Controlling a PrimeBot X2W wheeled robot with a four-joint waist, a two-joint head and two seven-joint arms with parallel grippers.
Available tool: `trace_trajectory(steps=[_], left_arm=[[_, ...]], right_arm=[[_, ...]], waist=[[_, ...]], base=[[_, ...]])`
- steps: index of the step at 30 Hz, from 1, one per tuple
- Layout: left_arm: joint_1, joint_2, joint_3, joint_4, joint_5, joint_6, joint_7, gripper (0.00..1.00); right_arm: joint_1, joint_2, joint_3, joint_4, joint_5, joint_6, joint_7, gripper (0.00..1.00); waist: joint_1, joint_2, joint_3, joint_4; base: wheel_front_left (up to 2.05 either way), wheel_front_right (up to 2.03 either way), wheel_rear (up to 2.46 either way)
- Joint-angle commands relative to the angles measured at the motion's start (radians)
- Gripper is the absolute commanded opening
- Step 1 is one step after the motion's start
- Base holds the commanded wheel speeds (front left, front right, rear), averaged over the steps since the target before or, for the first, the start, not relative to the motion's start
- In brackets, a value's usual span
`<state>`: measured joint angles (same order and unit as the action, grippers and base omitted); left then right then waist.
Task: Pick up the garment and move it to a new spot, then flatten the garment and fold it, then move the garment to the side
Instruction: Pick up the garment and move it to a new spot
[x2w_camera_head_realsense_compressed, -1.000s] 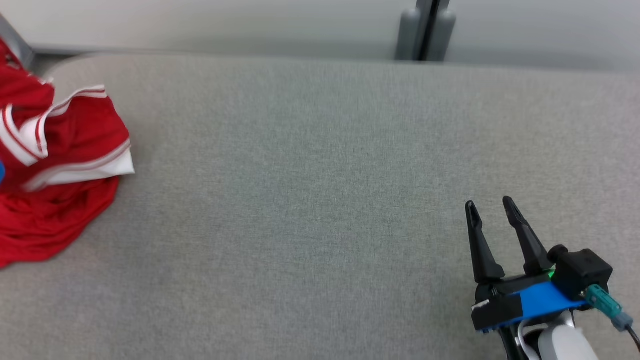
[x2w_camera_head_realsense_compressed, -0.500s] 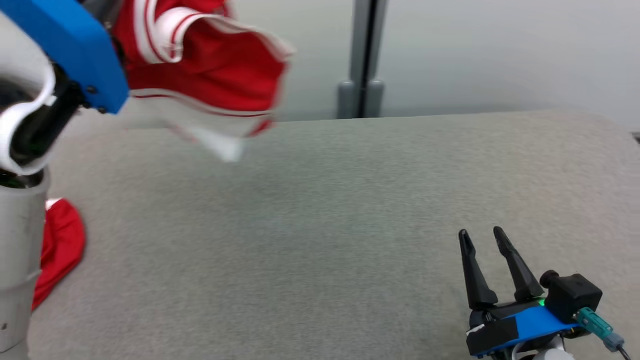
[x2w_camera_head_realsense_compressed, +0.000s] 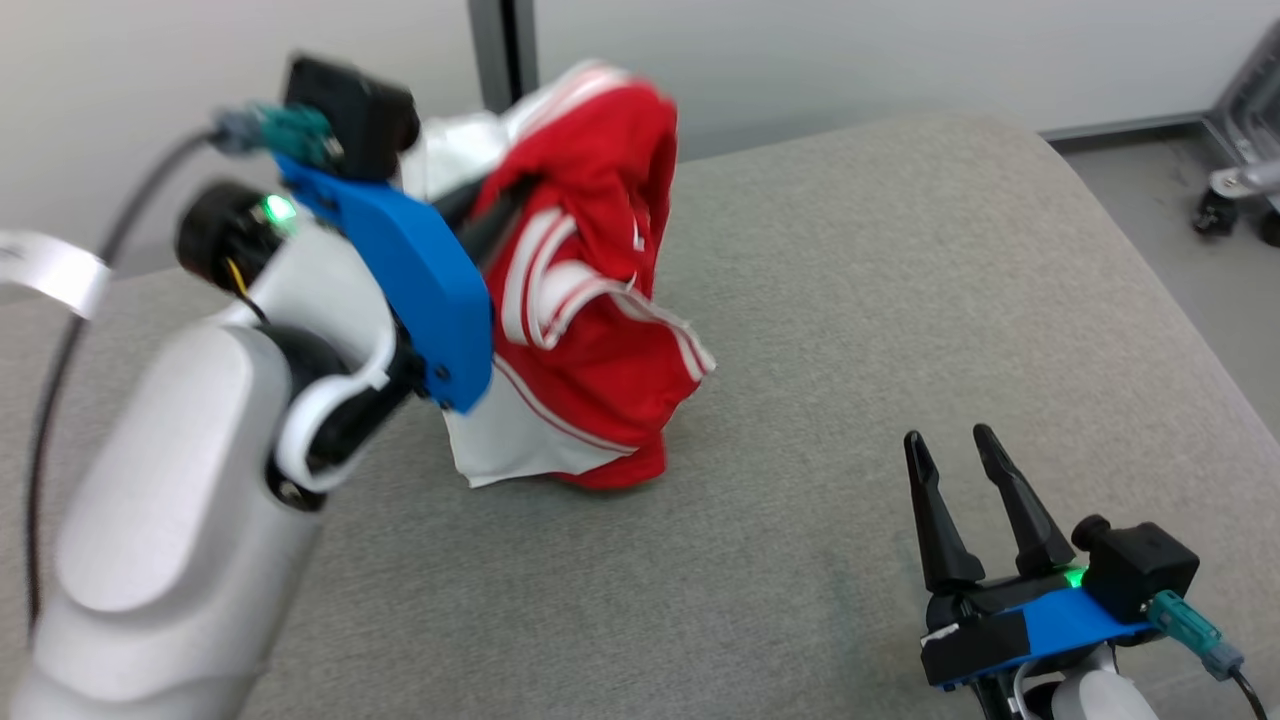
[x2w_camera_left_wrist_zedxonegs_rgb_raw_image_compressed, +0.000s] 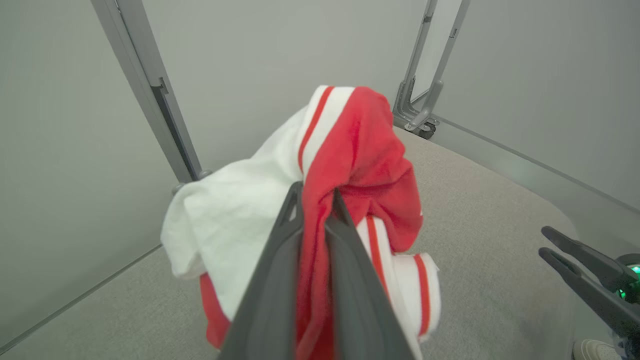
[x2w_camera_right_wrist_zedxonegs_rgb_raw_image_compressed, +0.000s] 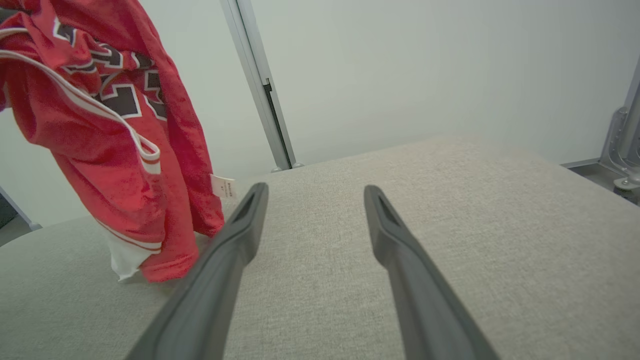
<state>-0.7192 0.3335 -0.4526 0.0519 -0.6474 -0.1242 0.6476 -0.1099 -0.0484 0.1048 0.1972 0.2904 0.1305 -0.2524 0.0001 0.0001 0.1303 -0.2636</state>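
The garment (x2w_camera_head_realsense_compressed: 590, 300) is a red jersey with white stripes and panels. It hangs bunched from my left gripper (x2w_camera_head_realsense_compressed: 490, 215) over the middle of the grey padded surface (x2w_camera_head_realsense_compressed: 880, 300), and its lower hem touches that surface. In the left wrist view my left gripper (x2w_camera_left_wrist_zedxonegs_rgb_raw_image_compressed: 315, 194) is shut on a red fold of the garment (x2w_camera_left_wrist_zedxonegs_rgb_raw_image_compressed: 365, 150). My right gripper (x2w_camera_head_realsense_compressed: 948, 442) rests low at the front right, open and holding nothing. The right wrist view shows its fingers (x2w_camera_right_wrist_zedxonegs_rgb_raw_image_compressed: 250, 220) spread wide, with the garment (x2w_camera_right_wrist_zedxonegs_rgb_raw_image_compressed: 105, 130) hanging to their left.
The padded surface rounds off at its right edge, with bare floor beyond. A wheeled metal frame base (x2w_camera_head_realsense_compressed: 1235, 190) stands there. A grey post (x2w_camera_head_realsense_compressed: 500, 45) rises against the pale wall behind. My left forearm (x2w_camera_head_realsense_compressed: 170, 500) takes up the near left.
The camera has swung to the right. My left gripper has lifted the garment off the left of the surface and carried it toward the middle. The right gripper has stayed open but moved to the right.
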Motion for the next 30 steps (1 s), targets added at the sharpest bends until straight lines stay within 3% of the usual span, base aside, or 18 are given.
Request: trace_trajectory(steps=[1, 6, 7, 8, 9, 10, 14, 19, 27, 30], left_arm=[[0.021, -0.007, -0.014, 0.022, 0.009, -0.007, -0.023, 0.00], [0.098, -0.036, -0.069, 0.178, 0.048, -0.007, -0.133, 0.00], [0.113, -0.046, -0.074, 0.212, 0.059, -0.003, -0.168, 0.32], [0.125, -0.055, -0.078, 0.245, 0.068, -0.001, -0.203, 0.47], [0.136, -0.068, -0.083, 0.278, 0.074, 0.004, -0.234, 0.95], [0.147, -0.079, -0.088, 0.312, 0.077, 0.006, -0.258, 1.00], [0.167, -0.123, -0.085, 0.383, 0.085, 0.012, -0.375, 1.00], [0.224, -0.166, -0.044, 0.369, 0.052, 0.015, -0.550, 1.00], [0.407, -0.134, 0.046, 0.276, 0.044, 0.048, -0.836, 1.00], [0.459, -0.123, 0.067, 0.261, 0.049, 0.055, -0.876, 1.00]], right_arm=[[-0.014, -0.004, 0.003, -0.004, 0.006, 0.000, -0.006, 1.00], [-0.027, -0.004, 0.019, 0.008, 0.024, 0.000, -0.010, 1.00], [-0.028, -0.004, 0.022, 0.011, 0.026, 0.000, -0.011, 1.00], [-0.028, -0.004, 0.025, 0.013, 0.029, 0.000, -0.011, 1.00], [-0.029, -0.004, 0.028, 0.016, 0.031, 0.000, -0.012, 1.00], [-0.027, -0.004, 0.028, 0.017, 0.031, 0.000, -0.013, 1.00], [-0.018, -0.004, 0.015, 0.021, 0.020, 0.000, -0.013, 1.00], [0.003, -0.004, -0.005, 0.021, 0.008, 0.000, -0.014, 1.00], [0.040, -0.004, -0.036, 0.008, -0.018, 0.000, 0.002, 1.00], [0.044, -0.004, -0.046, 0.000, -0.020, 0.000, 0.010, 1.00]], waist=[[-0.0001, -0.0001, 0.007, -0.013], [-0.0001, -0.0001, 0.031, -0.042], [-0.0001, -0.0001, 0.032, -0.045], [-0.0001, -0.0001, 0.032, -0.048], [-0.0001, -0.0001, 0.032, -0.049], [-0.0001, -0.0001, 0.030, -0.048], [-0.0001, -0.0001, 0.019, -0.026], [-0.0001, -0.0001, -0.016, 0.031], [-0.0001, -0.0001, -0.074, 0.140], [-0.0001, -0.0001, -0.086, 0.159]], base=[[0.00, 0.00, 0.00], [0.00, 0.00, 0.00], [0.00, 0.00, 0.00], [0.00, 0.00, 0.00], [0.00, 0.00, 0.00], [0.00, 0.00, 0.00], [0.00, 0.00, 0.00], [0.00, 0.00, 0.00], [0.00, 0.00, 0.00], [0.00, 0.00, 0.00]])
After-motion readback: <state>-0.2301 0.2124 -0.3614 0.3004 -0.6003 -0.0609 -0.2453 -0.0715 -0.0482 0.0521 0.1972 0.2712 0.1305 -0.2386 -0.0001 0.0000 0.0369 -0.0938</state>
